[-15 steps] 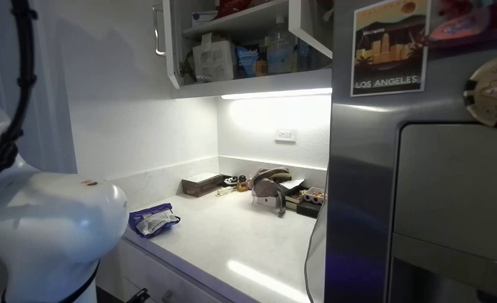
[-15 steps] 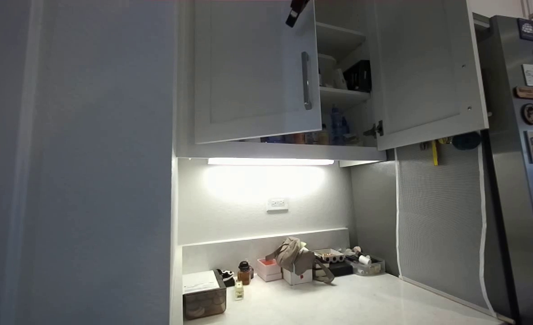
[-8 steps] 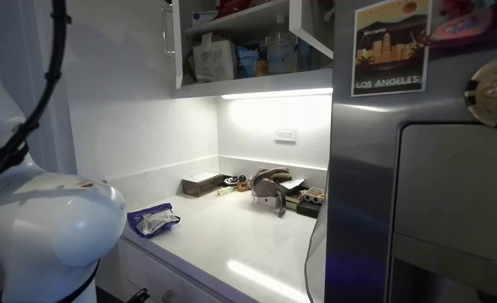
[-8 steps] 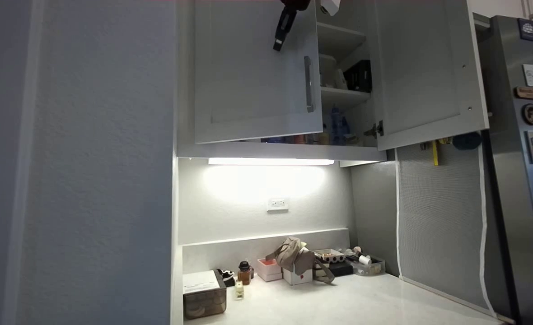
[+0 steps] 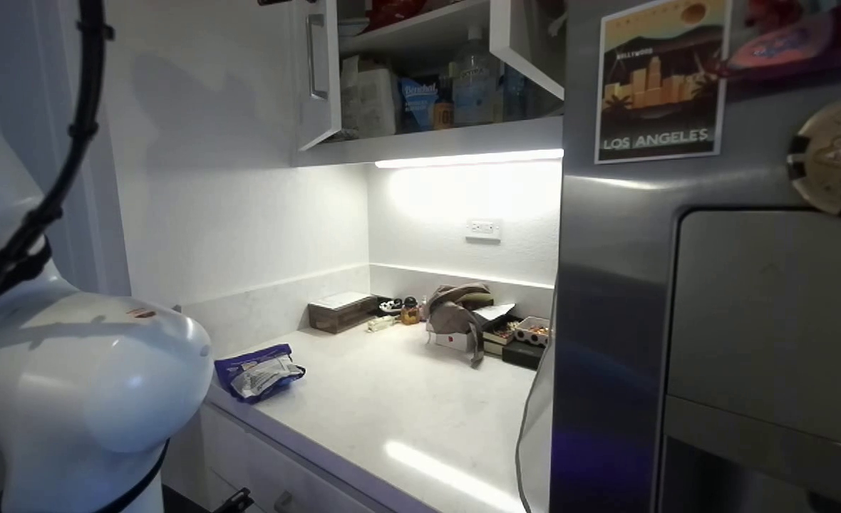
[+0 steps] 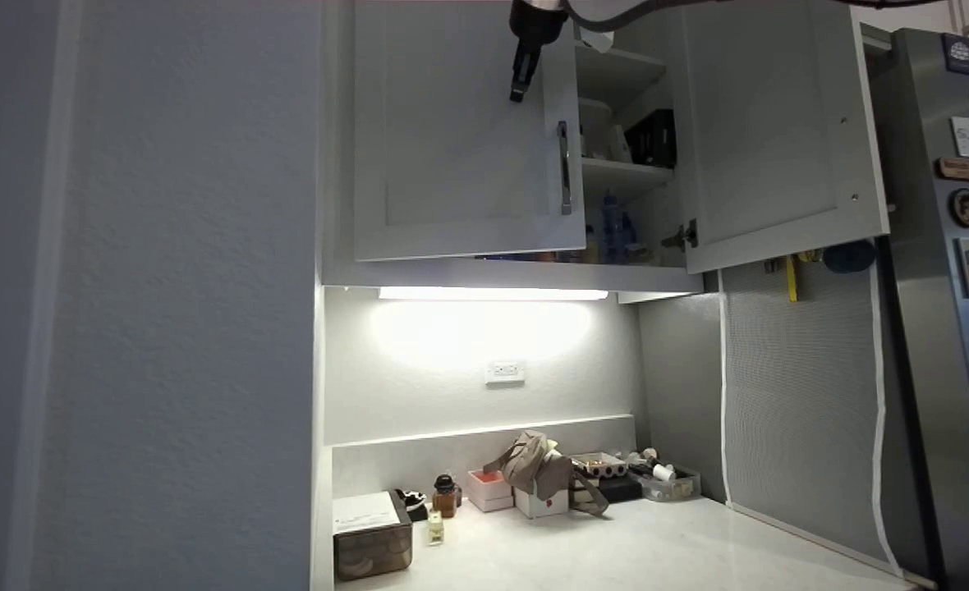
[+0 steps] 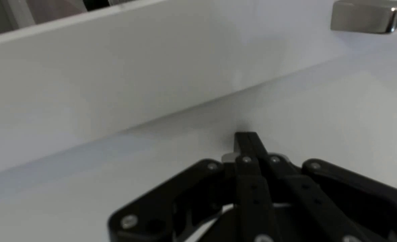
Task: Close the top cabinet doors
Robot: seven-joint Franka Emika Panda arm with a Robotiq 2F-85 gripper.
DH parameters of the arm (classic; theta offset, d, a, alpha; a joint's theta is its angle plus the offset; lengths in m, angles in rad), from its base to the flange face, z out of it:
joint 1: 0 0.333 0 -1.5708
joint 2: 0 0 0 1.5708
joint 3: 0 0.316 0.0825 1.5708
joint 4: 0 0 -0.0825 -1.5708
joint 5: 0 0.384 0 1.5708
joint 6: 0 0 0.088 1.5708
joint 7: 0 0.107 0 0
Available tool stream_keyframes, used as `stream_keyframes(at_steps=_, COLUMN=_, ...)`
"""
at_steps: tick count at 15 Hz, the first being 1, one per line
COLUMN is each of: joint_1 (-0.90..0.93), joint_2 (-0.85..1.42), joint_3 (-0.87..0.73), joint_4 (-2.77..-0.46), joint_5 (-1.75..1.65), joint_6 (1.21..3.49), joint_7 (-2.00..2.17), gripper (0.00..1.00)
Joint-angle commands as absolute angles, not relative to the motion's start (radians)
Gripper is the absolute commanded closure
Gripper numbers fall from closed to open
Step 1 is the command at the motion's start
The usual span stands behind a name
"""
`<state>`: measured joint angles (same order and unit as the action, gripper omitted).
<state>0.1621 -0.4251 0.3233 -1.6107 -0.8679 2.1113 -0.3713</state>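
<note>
The left-hand white cabinet door (image 6: pixel 460 148) stands partly open, its silver bar handle (image 6: pixel 565 168) near the free edge; it also shows in an exterior view (image 5: pixel 321 85). The right-hand door (image 6: pixel 780 123) is swung wide open and shows partly in an exterior view (image 5: pixel 524 50). My gripper (image 6: pixel 518 92) is at the outer face of the left-hand door, up and left of the handle. In the wrist view the fingertips (image 7: pixel 245 133) are together, with nothing between them, and appear to touch the door's panel (image 7: pixel 191 134). The handle's end (image 7: pixel 361 16) is at the upper right.
Shelves with bottles and boxes (image 5: pixel 370 100) are inside the cabinet. The steel fridge (image 5: pixel 616 285) stands to the right. A counter (image 5: pixel 392 399) below carries a purple bag (image 5: pixel 260 372) and small boxes. A wall (image 6: pixel 181 287) borders the cabinet at left.
The left-hand door has swung inward, partway toward the cabinet. My gripper has moved against its outer face. The right-hand door has not moved.
</note>
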Motion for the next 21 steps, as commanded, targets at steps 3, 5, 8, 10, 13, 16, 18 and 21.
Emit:
stream_keyframes(at_steps=3, joint_1=0.136, joint_2=-0.445, joint_3=0.217, joint_4=-1.71, joint_5=-0.974, joint_6=2.251, joint_7=-0.303, gripper=1.0)
stream_keyframes(at_steps=5, joint_1=0.119, joint_2=-0.443, joint_3=0.161, joint_4=-1.738, joint_5=-1.002, joint_6=2.348, joint_7=-0.276, gripper=1.0)
stream_keyframes(at_steps=8, joint_1=0.079, joint_2=-0.426, joint_3=0.103, joint_4=-1.775, joint_5=-1.065, joint_6=2.563, joint_7=-0.185, gripper=1.0)
stream_keyframes(at_steps=10, joint_1=0.035, joint_2=-0.401, joint_3=0.088, joint_4=-1.781, joint_5=-1.124, joint_6=2.681, joint_7=-0.086, gripper=1.0)
stream_keyframes(at_steps=13, joint_1=-0.011, joint_2=-0.344, joint_3=0.08, joint_4=-1.753, joint_5=-1.212, joint_6=2.795, joint_7=0.044, gripper=1.0)
stream_keyframes(at_steps=16, joint_1=-0.048, joint_2=-0.304, joint_3=0.088, joint_4=-1.732, joint_5=-1.296, joint_6=2.855, joint_7=0.168, gripper=1.0)
stream_keyframes(at_steps=18, joint_1=-0.05, joint_2=-0.274, joint_3=0.091, joint_4=-1.704, joint_5=-1.32, joint_6=2.863, joint_7=0.213, gripper=1.0)
stream_keyframes(at_steps=21, joint_1=-0.025, joint_2=-0.264, joint_3=0.088, joint_4=-1.701, joint_5=-1.296, joint_6=2.853, joint_7=0.222, gripper=1.0)
